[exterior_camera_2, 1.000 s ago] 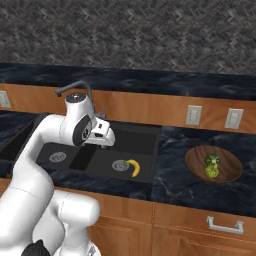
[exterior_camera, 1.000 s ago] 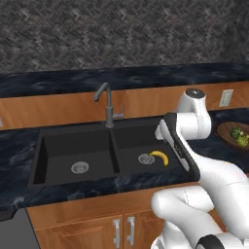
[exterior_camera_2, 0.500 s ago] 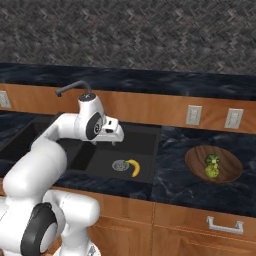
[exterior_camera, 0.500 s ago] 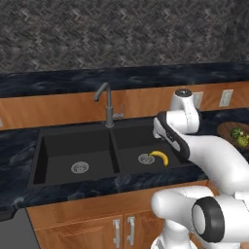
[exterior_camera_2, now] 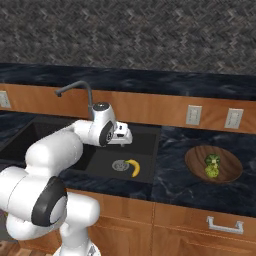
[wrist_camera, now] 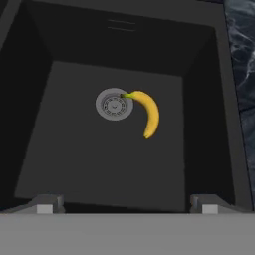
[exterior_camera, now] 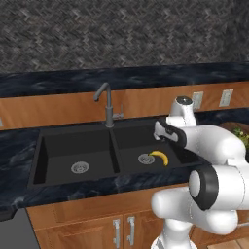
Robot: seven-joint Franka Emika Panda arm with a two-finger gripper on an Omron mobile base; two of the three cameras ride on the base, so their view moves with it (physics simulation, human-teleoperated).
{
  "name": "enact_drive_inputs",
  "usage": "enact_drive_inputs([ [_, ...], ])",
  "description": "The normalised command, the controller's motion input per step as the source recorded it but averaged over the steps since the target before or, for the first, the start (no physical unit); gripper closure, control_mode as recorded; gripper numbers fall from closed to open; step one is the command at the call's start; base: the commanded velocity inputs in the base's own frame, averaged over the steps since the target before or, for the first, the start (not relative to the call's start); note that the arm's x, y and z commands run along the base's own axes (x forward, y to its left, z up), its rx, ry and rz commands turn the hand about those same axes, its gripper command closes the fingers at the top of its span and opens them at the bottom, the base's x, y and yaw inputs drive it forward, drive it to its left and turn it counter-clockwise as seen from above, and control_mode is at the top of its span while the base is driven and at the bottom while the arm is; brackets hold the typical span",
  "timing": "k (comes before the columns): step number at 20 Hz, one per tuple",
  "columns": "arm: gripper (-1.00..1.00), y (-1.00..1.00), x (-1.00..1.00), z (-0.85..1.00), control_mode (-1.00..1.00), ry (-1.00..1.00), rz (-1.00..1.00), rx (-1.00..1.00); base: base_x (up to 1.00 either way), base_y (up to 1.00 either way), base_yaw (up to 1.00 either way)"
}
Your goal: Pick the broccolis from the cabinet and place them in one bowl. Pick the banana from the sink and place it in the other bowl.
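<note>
Banana [wrist_camera: 148,112] beside drain [wrist_camera: 114,104], hand [wrist_camera: 127,203] wide open above sink [wrist_camera: 50,124]

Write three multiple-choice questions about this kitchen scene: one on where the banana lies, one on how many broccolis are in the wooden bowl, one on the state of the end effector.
1. Where does the banana lie?
A. In the wooden bowl
B. On the floor of the sink's right basin, one tip at the round drain
C. On the counter beside the faucet

2. How many broccolis are in the wooden bowl?
A. None
B. Two
C. Four

3. What is the state of the end effector?
A. Open and empty above the basin
B. Shut on the banana
C. Shut on a broccoli

Answers:
1. B: the hand view shows the banana on the dark basin floor, its tip at the drain's rim.
2. B: the right base view shows two green florets, one behind the other, in the bowl.
3. A: the fingertips stand wide apart with nothing between them.
</note>
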Motion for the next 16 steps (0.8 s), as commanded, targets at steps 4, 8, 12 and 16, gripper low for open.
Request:
enact_drive_inputs([
  [4,-1.0,0.0,0.41,-0.45,-1.0,-0.15,0.1,0.0,0.0,0.0,0.0],
  [8,-1.0,0.0,0.45,-0.54,-1.0,-0.04,0.07,-0.02,0.0,0.0,0.0],
  [12,-1.0,-0.01,0.39,-0.52,-1.0,0.02,0.03,-0.08,0.0,0.0,0.0],
  [16,-1.0,-0.09,0.42,-0.31,-1.0,0.15,0.0,-0.11,0.0,0.0,0.0],
])
